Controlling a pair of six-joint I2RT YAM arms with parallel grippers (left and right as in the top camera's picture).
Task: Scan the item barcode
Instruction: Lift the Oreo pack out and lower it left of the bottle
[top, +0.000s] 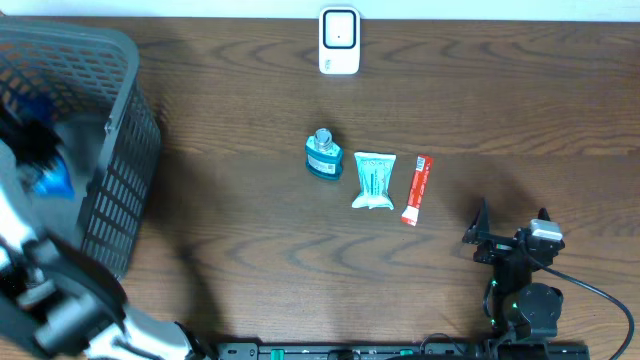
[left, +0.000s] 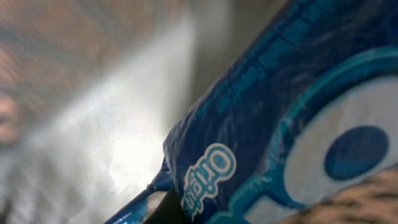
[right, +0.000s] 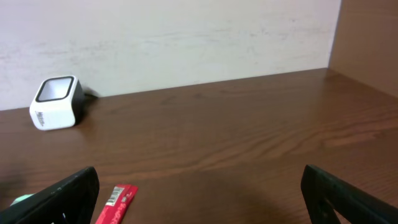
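A blue snack packet (left: 280, 118) with white lettering fills the left wrist view, pressed right up to the camera. From overhead the same blue packet (top: 54, 182) is held up over the grey basket (top: 125, 150), with my left gripper (top: 38, 145) shut on it. The white barcode scanner (top: 339, 41) stands at the far middle of the table, also seen as the scanner (right: 56, 102) in the right wrist view. My right gripper (top: 510, 226) is held up at the near right, open and empty, its black fingers (right: 62, 200) spread wide.
A teal bottle (top: 322, 154), a pale teal pouch (top: 374, 181) and a red stick pack (top: 416, 188) lie in a row at the table's middle. The red stick pack (right: 115, 205) lies just ahead of the right gripper's left finger. A pale wall backs the table.
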